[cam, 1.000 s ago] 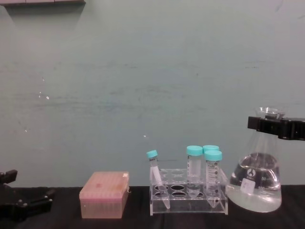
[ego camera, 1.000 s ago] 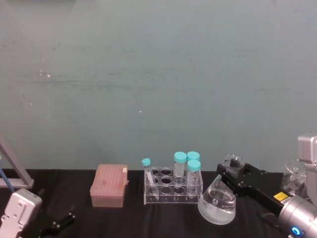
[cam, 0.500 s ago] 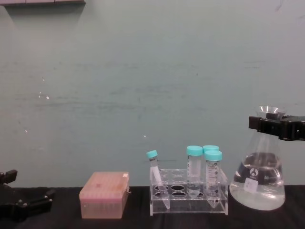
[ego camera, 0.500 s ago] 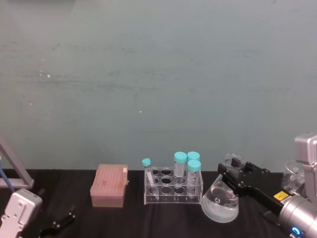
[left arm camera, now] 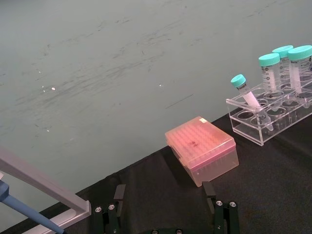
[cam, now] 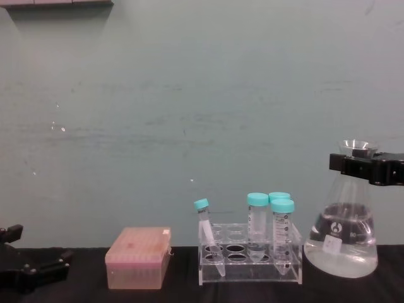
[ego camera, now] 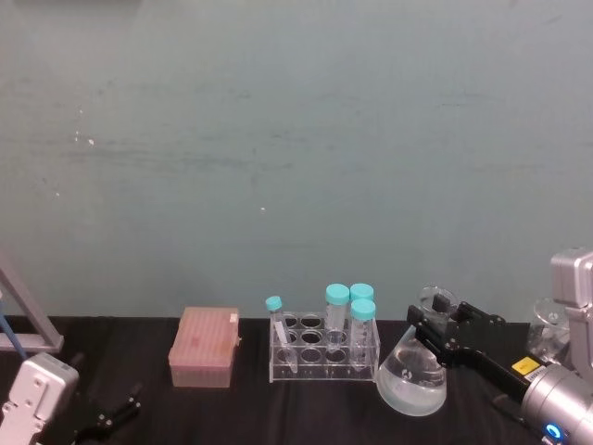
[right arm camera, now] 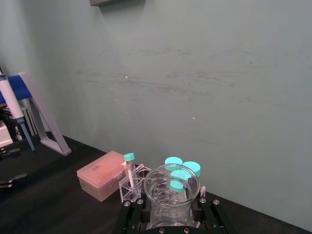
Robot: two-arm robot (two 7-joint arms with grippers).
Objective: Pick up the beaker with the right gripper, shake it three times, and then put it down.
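The right claw (ego camera: 435, 320) sits at the lower right of the head view. Its black jaws are pressed onto the neck of the beaker (ego camera: 412, 378), one on each side, just under the flared rim. In the chest view the claw (cam: 366, 168) shows at the right edge as a black bar across the neck. The beaker (cam: 341, 243) has its wide body below that bar. It is tilted a little, with the neck toward the right edge, and clear liquid fills the lower part behind a white logo. The right wrist view looks down into the beaker (right arm camera: 171, 184) through its open mouth. There the claw (right arm camera: 170, 207) is closed only to the width of the neck, and both jaws touch the glass.

The beaker's base seems to be a hair above the black worktop (cam: 183, 278), though contact cannot be ruled out from this angle.

Just beside the beaker, toward the centre of the chest view, stands a clear rack (cam: 249, 268) with four teal-capped tubes (cam: 257, 221). One of the tubes leans. Further left on the worktop is a pink box (cam: 137, 257), well apart from the beaker.

The left claw (ego camera: 111, 417) lies low in the lower left corner of the head view, far from the beaker. In the left wrist view this claw (left arm camera: 165, 195) has its jaws spread wide and grips nothing, and the pink box sits beyond them.
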